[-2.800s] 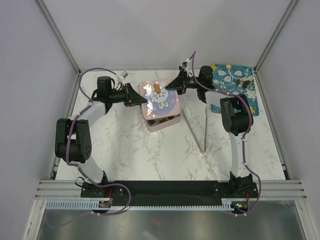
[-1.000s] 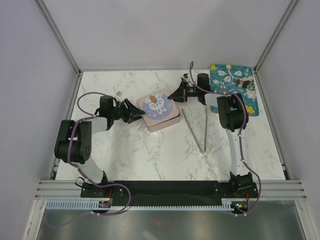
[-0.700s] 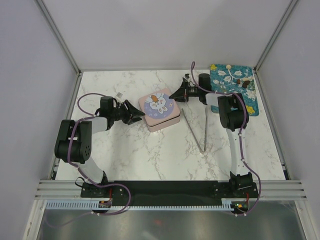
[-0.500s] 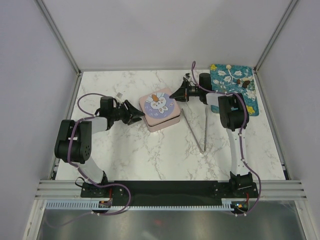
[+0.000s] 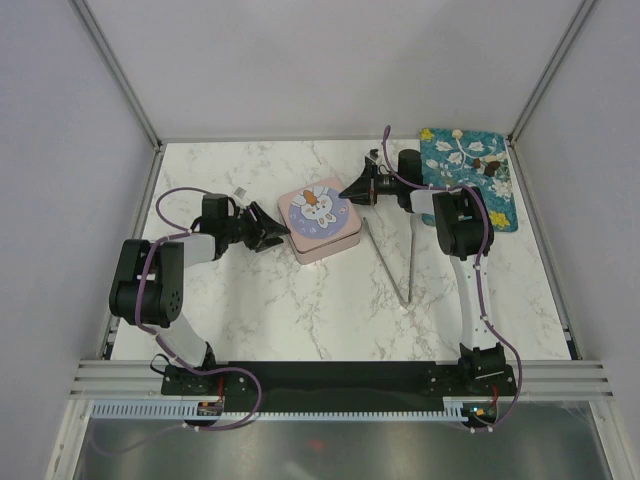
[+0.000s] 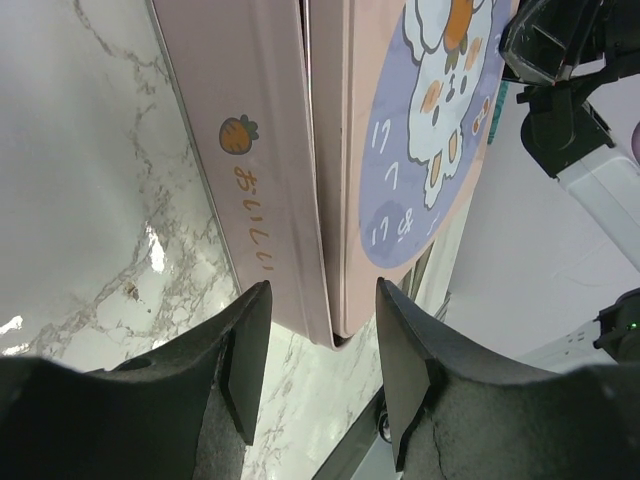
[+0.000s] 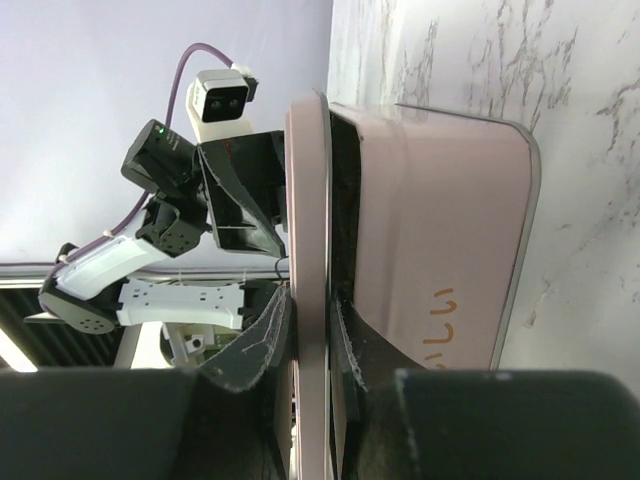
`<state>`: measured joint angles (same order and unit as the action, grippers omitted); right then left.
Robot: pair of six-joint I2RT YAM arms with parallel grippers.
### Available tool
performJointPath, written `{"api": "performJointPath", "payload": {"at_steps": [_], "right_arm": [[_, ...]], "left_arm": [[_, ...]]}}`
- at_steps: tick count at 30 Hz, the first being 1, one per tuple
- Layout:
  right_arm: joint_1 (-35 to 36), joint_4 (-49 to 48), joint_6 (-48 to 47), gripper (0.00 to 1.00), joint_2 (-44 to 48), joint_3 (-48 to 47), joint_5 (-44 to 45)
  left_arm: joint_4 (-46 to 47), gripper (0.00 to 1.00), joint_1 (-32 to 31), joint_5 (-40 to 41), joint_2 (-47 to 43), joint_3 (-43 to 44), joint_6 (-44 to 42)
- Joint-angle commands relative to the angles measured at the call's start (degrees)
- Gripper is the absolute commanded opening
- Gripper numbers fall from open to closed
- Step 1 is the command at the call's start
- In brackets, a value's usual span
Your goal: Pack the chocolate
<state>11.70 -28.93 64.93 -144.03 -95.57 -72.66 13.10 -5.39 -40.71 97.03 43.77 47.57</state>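
The right claw [image 7: 308, 300] pinches the lid [image 5: 318, 210] by its edge while the left claw [image 6: 320, 290] hangs half-open beside the tin [image 6: 262, 150], so the lid could seat crooked.

pale pink tin [image 5: 330, 243] at frame centre, lid [image 5: 318, 210] lilac with white bunny and orange carrot; white desk [image 5: 300, 300] veined grey; teal cloth [image 5: 500, 205] upper right, white leaf print; brown and cream chocolate [image 5: 491, 167].

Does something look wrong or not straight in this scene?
Yes. The lid is not flush on the tin: a dark gap shows at the edge pinched by the right tool. Some chocolate lies on the cloth, unpacked.
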Motion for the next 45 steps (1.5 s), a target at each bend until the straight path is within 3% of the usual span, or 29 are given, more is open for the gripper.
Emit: {"api": "performJointPath", "payload": {"at_steps": [1, 4, 8, 15, 21, 22, 24, 32, 37, 40, 45], "right_arm": [[-0.1, -13.5, 10.0, 0.00, -2.1, -0.2, -2.0], [-0.1, -22.6, 17.2, 0.01, -3.4, -0.1, -2.2], [-0.2, -23.3, 18.1, 0.12, -3.5, -0.1, -2.5], [-1.3, -20.7, 15.2, 0.20, -2.0, 0.4, -2.3], [-1.5, 0.1, -1.3, 0.27, 0.7, -1.5, -0.7], [-1.6, 10.2, -9.6, 0.27, 0.9, -2.5, -0.2], [-1.5, 20.1, -17.0, 0.29, 1.4, -5.4, 1.6], [-1.6, 25.9, -21.9, 0.42, 2.1, -5.9, 4.5], [-1.6, 28.0, -24.0, 0.42, 2.8, -6.3, 6.0], [-1.6, 28.2, -24.1, 0.30, 2.8, -6.4, 5.5], [-1.4, 28.3, -24.7, 0.22, 2.3, -6.9, 3.8]], "left_arm": [[-0.4, 0.54, -0.1, 0.8, 0.2, 2.1, -3.1], [-0.4, 0.54, -0.1, 0.6, 0.4, 2.5, -3.3], [-0.3, 0.54, -0.2, 0.1, 0.6, 3.5, -3.4], [-1.1, 0.54, -0.2, 0.1, 0.8, 5.9, -3.3], [-1.6, 0.54, -0.2, 0.4, 1.2, 7.3, -3.4], [-1.9, 0.54, -0.2, 0.5, 1.2, 7.5, -3.4], [-2.2, 0.54, -0.2, 0.6, 1.5, 7.9, -3.8], [-3.6, 0.55, -0.2, 1.0, 1.3, 8.4, -4.9], [-4.2, 0.54, -0.2, 1.3, 1.3, 9.1, -5.5], [-4.7, 0.54, -0.1, 1.4, 1.8, 9.8, -5.8], [-5.7, 0.54, -0.1, 1.6, 2.2, 11.6, -6.4]]}}
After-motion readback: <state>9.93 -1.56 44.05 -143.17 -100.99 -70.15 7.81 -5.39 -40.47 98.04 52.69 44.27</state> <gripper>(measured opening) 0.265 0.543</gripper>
